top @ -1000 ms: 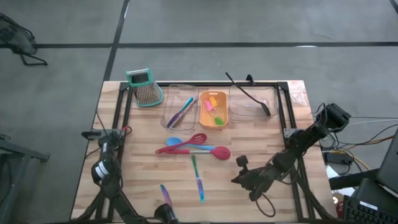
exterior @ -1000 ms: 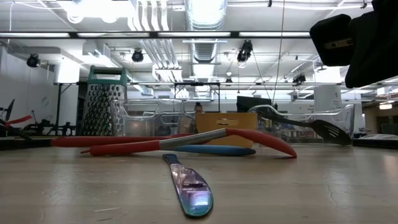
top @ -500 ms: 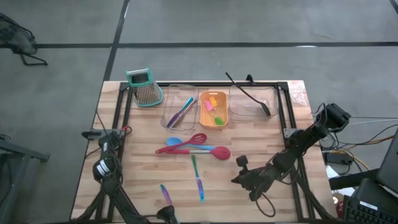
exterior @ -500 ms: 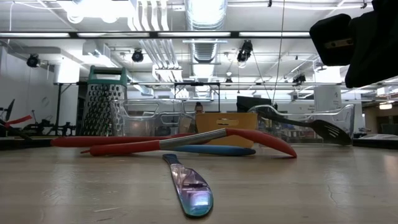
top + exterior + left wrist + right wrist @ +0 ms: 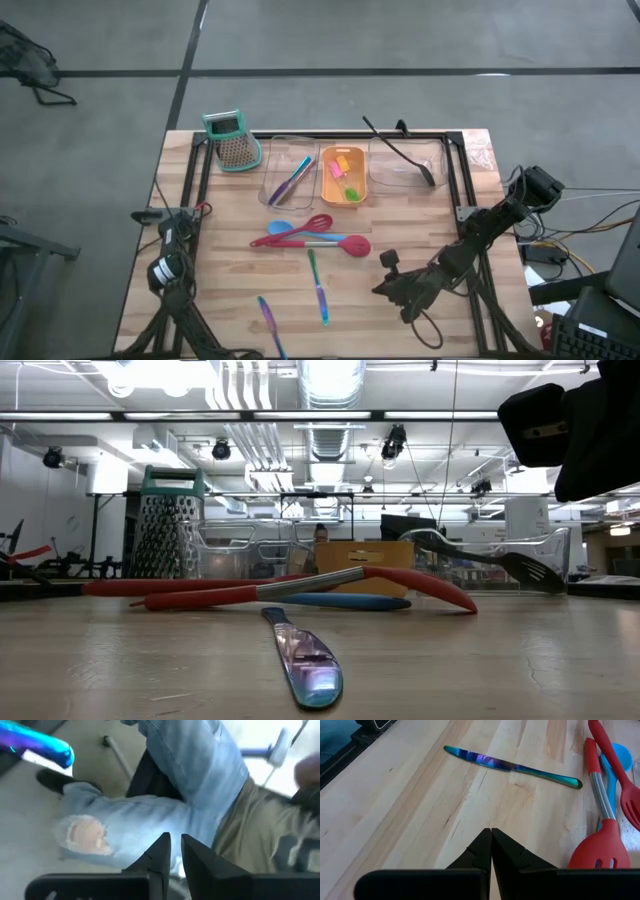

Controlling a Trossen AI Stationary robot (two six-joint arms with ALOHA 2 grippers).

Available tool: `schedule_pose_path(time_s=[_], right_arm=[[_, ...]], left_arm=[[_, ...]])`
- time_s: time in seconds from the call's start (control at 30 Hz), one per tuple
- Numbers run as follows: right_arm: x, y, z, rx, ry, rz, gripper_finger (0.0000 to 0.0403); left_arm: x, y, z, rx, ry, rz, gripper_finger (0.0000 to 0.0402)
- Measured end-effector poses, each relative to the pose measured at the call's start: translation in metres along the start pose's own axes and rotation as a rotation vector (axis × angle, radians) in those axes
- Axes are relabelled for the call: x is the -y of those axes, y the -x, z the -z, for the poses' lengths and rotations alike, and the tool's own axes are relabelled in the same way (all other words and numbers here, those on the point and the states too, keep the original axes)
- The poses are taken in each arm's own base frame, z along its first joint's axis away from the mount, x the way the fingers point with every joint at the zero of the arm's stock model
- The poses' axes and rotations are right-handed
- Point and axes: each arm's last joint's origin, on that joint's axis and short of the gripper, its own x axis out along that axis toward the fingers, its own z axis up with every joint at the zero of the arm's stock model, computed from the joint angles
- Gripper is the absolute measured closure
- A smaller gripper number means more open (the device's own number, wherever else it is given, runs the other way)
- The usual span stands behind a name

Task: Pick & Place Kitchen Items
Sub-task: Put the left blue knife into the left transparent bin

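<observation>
A red slotted spatula (image 5: 345, 243), a red whisk-like spoon (image 5: 300, 226) and a blue spoon (image 5: 283, 228) lie crossed at mid-table. A green-blue knife-like stick (image 5: 318, 288) and a purple one (image 5: 266, 312) lie flat nearer the front. A long black spoon (image 5: 400, 152) rests across the right clear tray. My right gripper (image 5: 491, 831) is shut and empty, above the table right of the green-blue stick (image 5: 512, 766). My left gripper (image 5: 175, 840) is at the table's near edge (image 5: 276, 352), its fingers almost together and empty, pointing off the table.
At the far side stand a teal-topped grater (image 5: 232, 140), a clear tray (image 5: 290, 180) with blue and purple sticks, an orange tray (image 5: 342, 175) with small pink, orange and green pieces, and a clear tray (image 5: 405, 170). A person's legs (image 5: 150, 815) are beyond the near edge.
My left gripper has moved toward the table's near edge and has nearly left the high view. Nothing on the table has moved.
</observation>
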Motion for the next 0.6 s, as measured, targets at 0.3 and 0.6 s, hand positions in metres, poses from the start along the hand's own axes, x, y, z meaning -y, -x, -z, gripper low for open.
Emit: schedule_pose_path(time_s=[0.3, 0.6], right_arm=[[0.000, 0.000, 0.002, -0.008, 0.034, 0.001, 0.0394], [0.001, -0.002, 0.018, -0.048, 0.052, 0.005, 0.0394]], left_arm=[[-0.057, -0.035, 0.012, 0.086, 0.390, -0.101, 0.0300], [-0.081, -0.053, 0.020, 0.215, 0.538, 0.262, 0.0204]])
